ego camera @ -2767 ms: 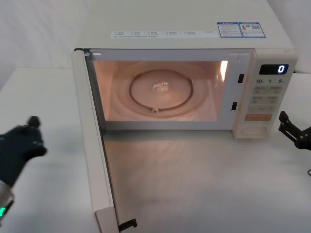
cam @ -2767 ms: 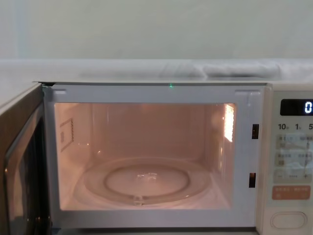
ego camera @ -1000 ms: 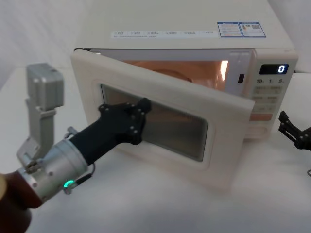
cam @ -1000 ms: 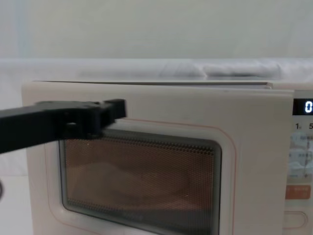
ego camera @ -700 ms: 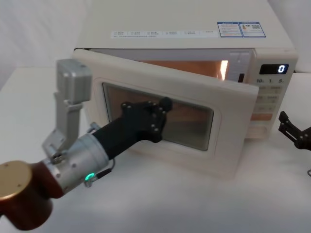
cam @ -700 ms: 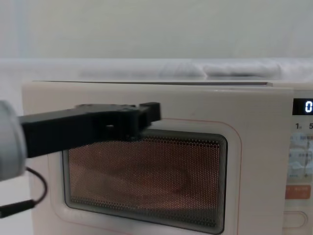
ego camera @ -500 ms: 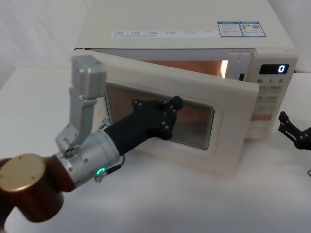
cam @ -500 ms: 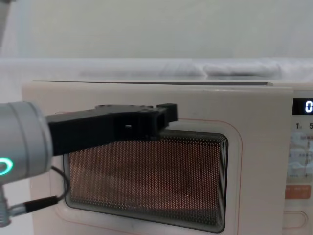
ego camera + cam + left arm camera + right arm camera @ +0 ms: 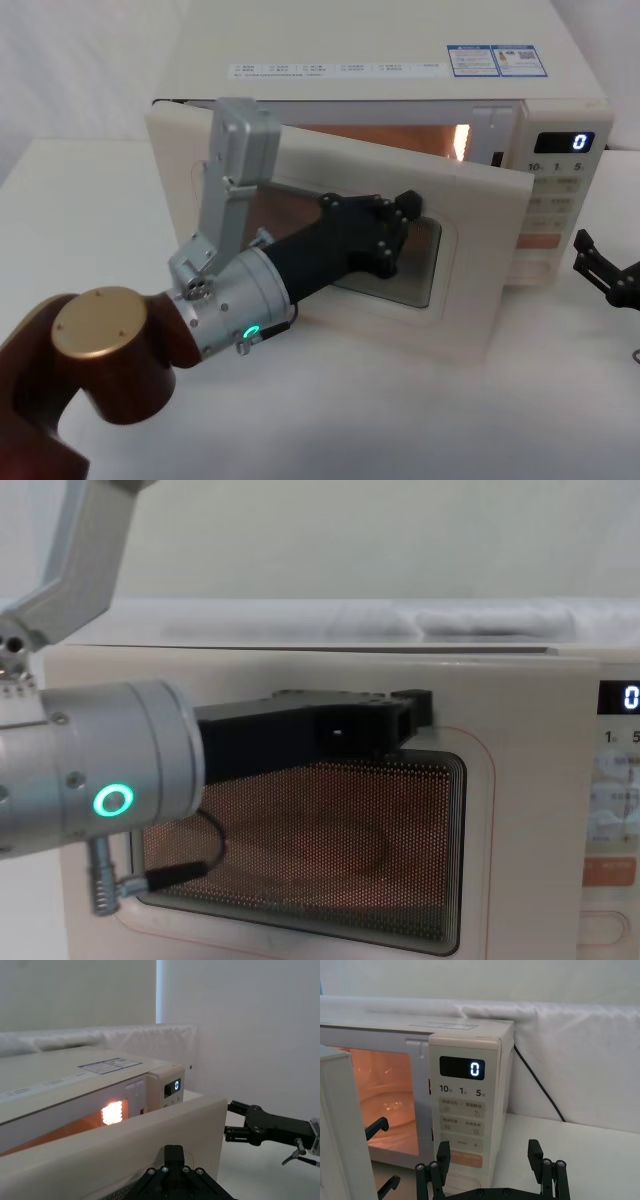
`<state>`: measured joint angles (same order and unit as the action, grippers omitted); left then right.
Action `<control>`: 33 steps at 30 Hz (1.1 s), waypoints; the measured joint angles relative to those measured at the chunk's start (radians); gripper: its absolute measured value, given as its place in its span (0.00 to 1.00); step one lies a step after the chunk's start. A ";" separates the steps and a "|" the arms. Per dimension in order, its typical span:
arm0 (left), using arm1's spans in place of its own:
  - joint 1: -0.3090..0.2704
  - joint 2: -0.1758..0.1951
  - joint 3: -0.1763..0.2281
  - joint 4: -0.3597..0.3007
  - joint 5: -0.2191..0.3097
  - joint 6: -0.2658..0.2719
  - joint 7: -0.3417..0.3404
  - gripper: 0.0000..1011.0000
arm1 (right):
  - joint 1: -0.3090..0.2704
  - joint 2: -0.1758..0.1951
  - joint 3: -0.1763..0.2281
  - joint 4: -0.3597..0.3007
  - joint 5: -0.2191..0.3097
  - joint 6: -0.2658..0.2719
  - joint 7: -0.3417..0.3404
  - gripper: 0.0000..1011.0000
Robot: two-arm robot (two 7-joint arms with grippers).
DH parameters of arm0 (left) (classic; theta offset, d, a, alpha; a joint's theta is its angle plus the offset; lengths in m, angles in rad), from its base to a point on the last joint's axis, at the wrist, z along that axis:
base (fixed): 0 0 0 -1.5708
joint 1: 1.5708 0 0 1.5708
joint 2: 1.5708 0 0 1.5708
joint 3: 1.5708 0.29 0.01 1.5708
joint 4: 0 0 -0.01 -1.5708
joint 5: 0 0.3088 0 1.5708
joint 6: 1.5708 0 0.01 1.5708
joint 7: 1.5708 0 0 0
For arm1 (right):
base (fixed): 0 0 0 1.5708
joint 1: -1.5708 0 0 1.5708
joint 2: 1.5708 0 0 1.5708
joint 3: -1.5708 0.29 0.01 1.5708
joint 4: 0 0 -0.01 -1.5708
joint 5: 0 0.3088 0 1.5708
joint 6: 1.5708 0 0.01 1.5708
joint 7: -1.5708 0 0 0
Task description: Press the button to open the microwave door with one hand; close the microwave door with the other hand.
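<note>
From my seat, my left gripper [image 9: 408, 212] is pressed against the microwave door [image 9: 480, 290] just above its window; I cannot tell whether its fingers are spread or together. The door stands ajar, its free edge out in front of the control panel [image 9: 552, 205], the lit cavity [image 9: 385, 1105] showing behind. The button [image 9: 612, 928] sits low on that panel, probably partly hidden. Further right, my right gripper [image 9: 600, 268] hovers with fingers spread, apart from the panel.

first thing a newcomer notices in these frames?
The black left tool pressed against the cream frame above the dark window of the large cream-white microwave door, which stands ajar. Behind it the cavity glows orange. The right tool waits open beside the control panel.
</note>
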<state>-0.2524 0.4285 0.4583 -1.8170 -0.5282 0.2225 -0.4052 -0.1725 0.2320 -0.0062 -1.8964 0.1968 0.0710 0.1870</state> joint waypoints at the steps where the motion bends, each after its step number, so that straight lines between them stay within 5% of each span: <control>1: -0.005 -0.002 0.003 0.004 -0.001 0.000 0.000 0.00 | 0.000 0.000 0.000 0.000 0.000 0.000 0.000 0.99; 18: -0.090 -0.053 0.067 0.092 0.023 -0.009 0.032 0.00 | 0.000 0.000 0.000 0.000 0.000 0.000 0.000 0.99; 33: -0.087 -0.127 0.078 0.115 0.121 -0.046 0.121 0.00 | 0.000 0.000 0.000 0.000 0.000 0.000 0.000 0.99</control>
<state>-0.3393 0.3017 0.5360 -1.7016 -0.4068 0.1769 -0.2844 -0.1725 0.2319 -0.0062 -1.8964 0.1968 0.0710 0.1870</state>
